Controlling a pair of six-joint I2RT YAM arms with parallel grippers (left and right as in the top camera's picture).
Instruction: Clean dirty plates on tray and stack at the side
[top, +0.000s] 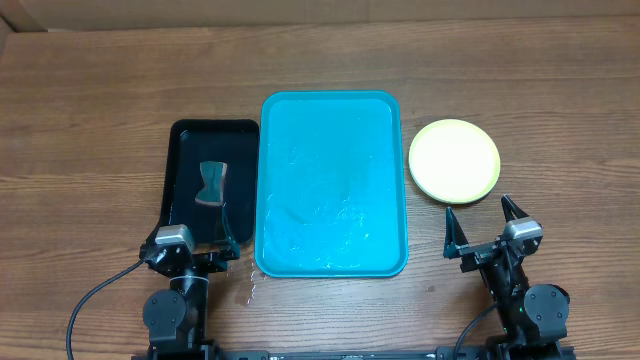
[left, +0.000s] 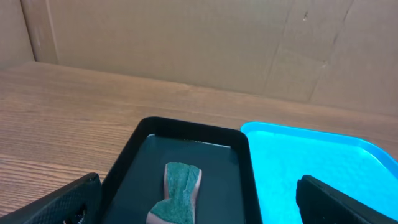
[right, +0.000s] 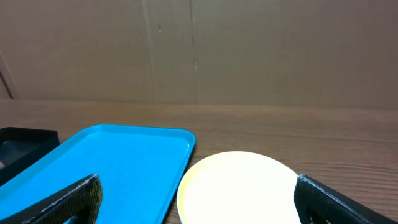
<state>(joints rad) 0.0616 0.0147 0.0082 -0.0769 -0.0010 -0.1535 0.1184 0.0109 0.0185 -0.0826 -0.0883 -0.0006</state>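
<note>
Tray (top: 333, 180), bright cyan: landmark, lying flat.
Plates (top: 454, 160), pale yellow-green on top, count beneath unclear: just right of Tray, off it.
Black tray (top: 190, 135), holding sponge (top: 212, 184): against Tray's left edge.
Left gripper (top: 197, 228): released, spread wide, empty, left of Tray's near corner.
Right gripper (top: 478, 215): released, spread wide, empty, right of Tray's near corner.

Overhead: plate (top: 453, 160) seen as single pale yellow-green disc; any others beneath cannot be told. Fingers of left gripper (top: 197, 228) largely lost against black tray (top: 180, 135). Whitish streaks (top: 320, 215) on blue tray (top: 300, 108) too fine to be identified. Arm bases cut by bottom edge.

Left wrist: near end of sponge (left: 177, 196) cut by bottom edge; blue tray cropped at right.

Right wrist: near rim of plate cropped; black tray reduced to corner at left edge; right gripper (right: 198, 190) shown only in part.
</note>
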